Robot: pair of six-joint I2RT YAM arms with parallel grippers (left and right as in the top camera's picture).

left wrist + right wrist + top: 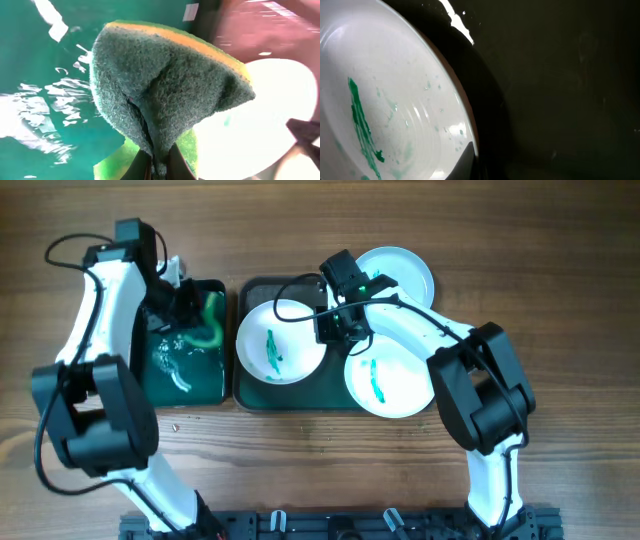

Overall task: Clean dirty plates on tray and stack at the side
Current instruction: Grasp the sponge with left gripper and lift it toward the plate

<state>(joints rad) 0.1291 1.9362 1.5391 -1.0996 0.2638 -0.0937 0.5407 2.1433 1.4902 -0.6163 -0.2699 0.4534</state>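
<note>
The large dark green tray (330, 392) holds a white plate (281, 340) with teal smears on its left side. My right gripper (338, 327) is shut on that plate's right rim; the right wrist view shows a finger (470, 161) over the rim of the smeared plate (395, 110). A second smeared plate (392, 377) overhangs the tray's right end. A third plate (400, 270), also smeared, lies at the tray's far right corner. My left gripper (196, 312) is shut on a folded green sponge (160, 85) over the smaller tray.
The smaller black-rimmed green tray (170, 370) with rippling water stands left of the large tray; it also shows in the left wrist view (30, 65). Bare wooden table (300, 460) lies in front. The right arm crosses over the far right plate.
</note>
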